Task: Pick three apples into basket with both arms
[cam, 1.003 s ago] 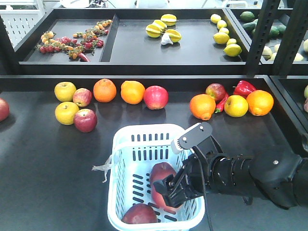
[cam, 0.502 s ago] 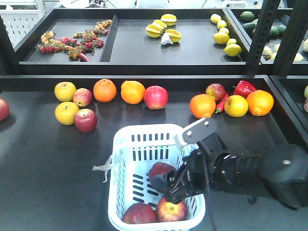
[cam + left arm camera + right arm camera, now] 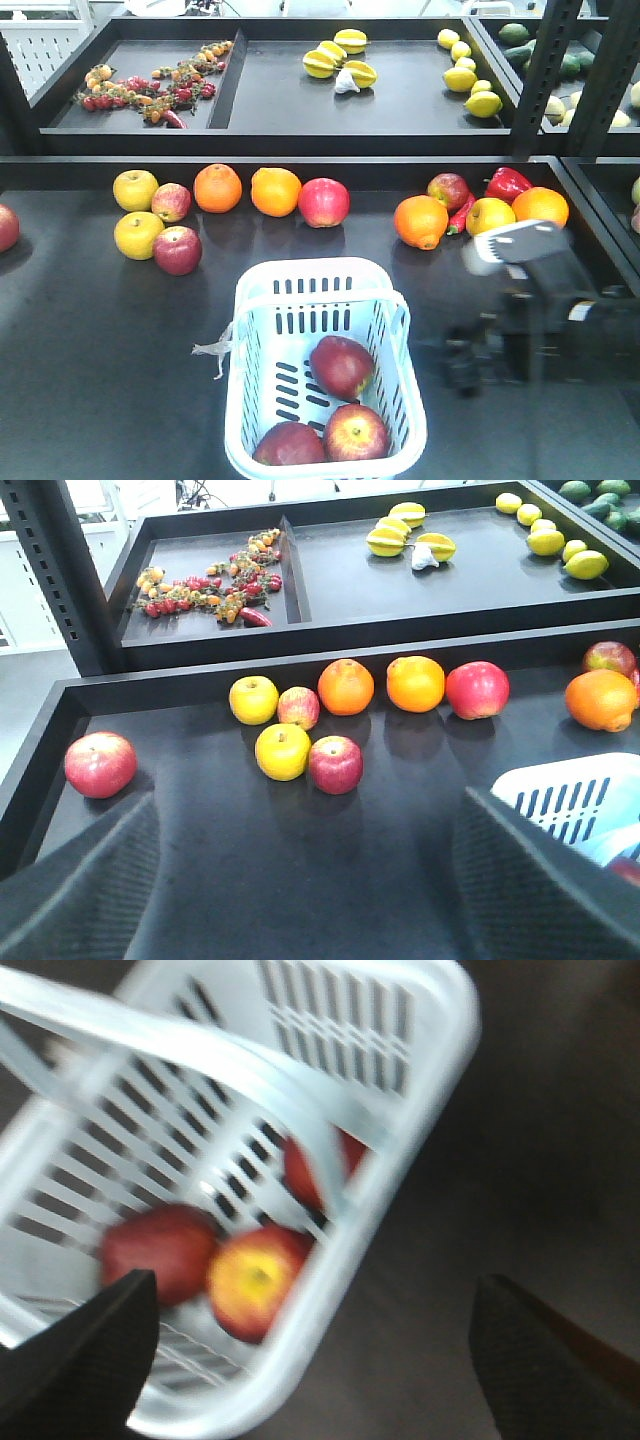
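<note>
Three apples [image 3: 342, 366] are lying inside the basket [image 3: 262, 290], which is sitting on the dark tabletop [image 3: 100, 340] near its front edge: one toward the middle of the basket floor and two side by side against the front wall. Judging by that count, the task's picking looks complete.

In the front view, the right arm is appearing only as a motion-blurred dark shape to the right of the basket, clear of its rim. Its wrist view is showing the right gripper [image 3: 310, 1345] with two dark fingers [image 3: 95, 1345] spread wide at the bottom corners and nothing between them, so they are released and empty. From there the basket and the apples [image 3: 250, 1280] are lying ahead and to the left of the gap, with the basket's long axis running diagonally and its swing handle [image 3: 200, 1055] crossing above the fruit.

The left gripper [image 3: 310, 880] is likewise showing two fingers [image 3: 85, 890] parted and empty, hanging over bare tabletop. The basket's corner [image 3: 575, 795] is lying off to its right, while a row of loose fruit is sitting farther ahead.

The right arm is nearer the basket. Any coming move is probably a retreat, not another grasp.
</note>
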Controlling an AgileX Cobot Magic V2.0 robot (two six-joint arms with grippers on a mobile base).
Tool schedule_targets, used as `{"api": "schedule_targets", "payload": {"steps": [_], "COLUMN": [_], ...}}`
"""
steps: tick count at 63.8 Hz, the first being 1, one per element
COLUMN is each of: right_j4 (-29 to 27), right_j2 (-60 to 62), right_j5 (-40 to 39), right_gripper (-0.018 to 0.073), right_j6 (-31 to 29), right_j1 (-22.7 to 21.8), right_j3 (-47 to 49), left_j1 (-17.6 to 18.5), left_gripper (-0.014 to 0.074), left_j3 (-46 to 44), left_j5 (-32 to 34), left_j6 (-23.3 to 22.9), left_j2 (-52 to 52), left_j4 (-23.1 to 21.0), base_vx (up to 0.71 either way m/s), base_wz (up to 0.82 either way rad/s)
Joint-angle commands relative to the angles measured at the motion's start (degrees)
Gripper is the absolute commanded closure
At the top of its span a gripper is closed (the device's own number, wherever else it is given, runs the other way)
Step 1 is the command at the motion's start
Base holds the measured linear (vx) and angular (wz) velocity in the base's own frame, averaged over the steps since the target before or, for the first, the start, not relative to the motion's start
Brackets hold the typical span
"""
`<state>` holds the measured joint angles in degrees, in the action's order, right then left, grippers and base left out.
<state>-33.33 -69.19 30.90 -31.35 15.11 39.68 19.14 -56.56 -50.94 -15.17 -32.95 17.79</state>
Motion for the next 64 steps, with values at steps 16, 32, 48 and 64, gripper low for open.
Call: {"api": "schedule_targets", "payload": {"steps": [16, 32, 48, 64], "right_j4": [15.26, 22.85, 22.83, 22.83], "right_j2": [14.39, 23.37, 28.28, 28.28], "right_j5": [8.17, 13.21, 15.05, 15.05], "right_gripper": [-0.0032, -0.0032, -0.0032, -0.0032], "right_j6": [8.41, 15.20, 15.25, 15.25], "right_j1": [-15.40, -21.15, -21.15, -21.15], "right_j3": [1.75, 1.75, 1.75, 1.75], "left_j1": [0.02, 0.02, 0.02, 0.02], "left_gripper": [0.0027, 0.0027, 0.0027, 0.0027], "left_j3": [-1.60, -1.60, -1.60, -1.60], "left_j5": [3.52, 3.52, 3.52, 3.52], "left_j6": [-0.57, -0.57, -0.57, -0.57], "left_j2": [-0.25, -0.25, -0.25, -0.25], "left_j4": [0.73, 0.73, 0.73, 0.73], "base_vx": [0.00, 0.00, 0.00, 0.00], "base_wz": [0.00, 0.00, 0.00, 0.00]}}
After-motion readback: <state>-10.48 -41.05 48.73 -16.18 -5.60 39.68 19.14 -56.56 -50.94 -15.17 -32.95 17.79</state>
